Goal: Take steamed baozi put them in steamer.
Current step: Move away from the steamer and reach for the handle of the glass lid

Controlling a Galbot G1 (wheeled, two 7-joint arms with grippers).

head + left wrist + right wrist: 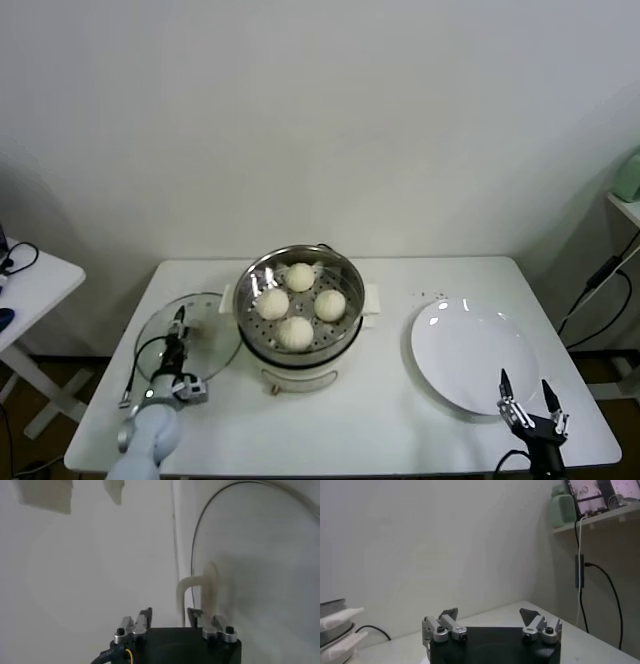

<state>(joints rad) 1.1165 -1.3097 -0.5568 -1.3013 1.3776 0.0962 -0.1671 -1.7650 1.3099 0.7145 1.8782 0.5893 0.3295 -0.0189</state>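
Four cream-white baozi lie on the perforated tray inside the steel steamer [348, 272] at the table's middle: one at the back [300, 276], one on the left [273, 303], one on the right [330, 304] and one at the front [295, 332]. My left gripper [178, 328] is open over the clear glass lid [205, 335], which lies left of the steamer. In the left wrist view the left gripper [170, 616] stands just before the lid's cream handle [197, 585]. My right gripper [527, 392] is open and empty at the front right, by the bare white plate [470, 350].
A white side table [30, 280] with a cable stands at the far left. A shelf [625, 205] with a green object [563, 509] and a hanging cable [580, 570] is at the right. The steamer's edge [337, 625] shows in the right wrist view.
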